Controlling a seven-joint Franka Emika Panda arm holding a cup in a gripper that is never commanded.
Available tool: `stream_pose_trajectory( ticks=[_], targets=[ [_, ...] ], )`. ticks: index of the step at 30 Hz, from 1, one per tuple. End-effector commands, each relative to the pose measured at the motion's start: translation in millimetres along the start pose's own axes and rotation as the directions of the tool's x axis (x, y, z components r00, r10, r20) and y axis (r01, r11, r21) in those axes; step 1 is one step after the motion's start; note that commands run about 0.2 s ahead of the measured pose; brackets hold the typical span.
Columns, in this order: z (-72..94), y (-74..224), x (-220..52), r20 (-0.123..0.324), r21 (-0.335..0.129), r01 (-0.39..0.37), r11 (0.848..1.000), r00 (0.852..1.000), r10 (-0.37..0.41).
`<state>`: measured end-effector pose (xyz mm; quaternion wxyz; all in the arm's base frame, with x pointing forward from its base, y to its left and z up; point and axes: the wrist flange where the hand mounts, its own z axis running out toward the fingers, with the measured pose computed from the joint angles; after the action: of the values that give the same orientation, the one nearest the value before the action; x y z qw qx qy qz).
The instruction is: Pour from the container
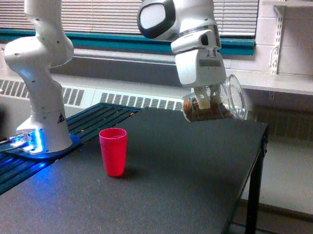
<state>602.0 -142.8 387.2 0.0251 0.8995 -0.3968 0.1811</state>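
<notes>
My gripper [205, 98] hangs over the table's far right part, shut on the container [216, 104], a clear round jar. The jar lies tipped on its side, its wide mouth [236, 97] turned toward the exterior view's right. Brown bits rest along its lower wall. A red plastic cup [114, 151] stands upright on the black table [152, 204], well off to the exterior view's left of the jar and lower. Nothing falls from the jar's mouth.
The arm's white base [42, 118] stands at the table's left on a blue-lit plate. The table's right edge [257, 158] drops to the floor just below the jar. A radiator grille and window blinds run along the back wall; a white shelf [295, 84] sits at right.
</notes>
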Motion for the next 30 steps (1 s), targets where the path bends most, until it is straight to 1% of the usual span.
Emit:
stream_pose_trajectory(
  ticks=[1,3,6,12,19,22,30],
  targets=[
    [-46.9,4.3,18.1,-0.066,0.065,-0.016,0.998,0.998,0.02],
    [-51.1,6.3,19.4,-0.076,0.076,-0.014,0.997,0.997,0.02],
    [-65.6,9.1,24.4,-0.096,0.087,-0.008,0.996,0.995,0.016],
    [-104.8,17.6,34.4,-0.151,0.127,0.003,0.992,0.988,0.017],
    [-156.1,36.9,44.8,-0.209,0.151,0.036,0.988,0.978,-0.004],
    [-173.2,46.0,44.7,-0.226,0.164,0.041,0.986,0.974,-0.003],
    [-177.8,66.1,37.4,-0.23,0.136,0.054,0.989,0.973,-0.021]
  ],
)
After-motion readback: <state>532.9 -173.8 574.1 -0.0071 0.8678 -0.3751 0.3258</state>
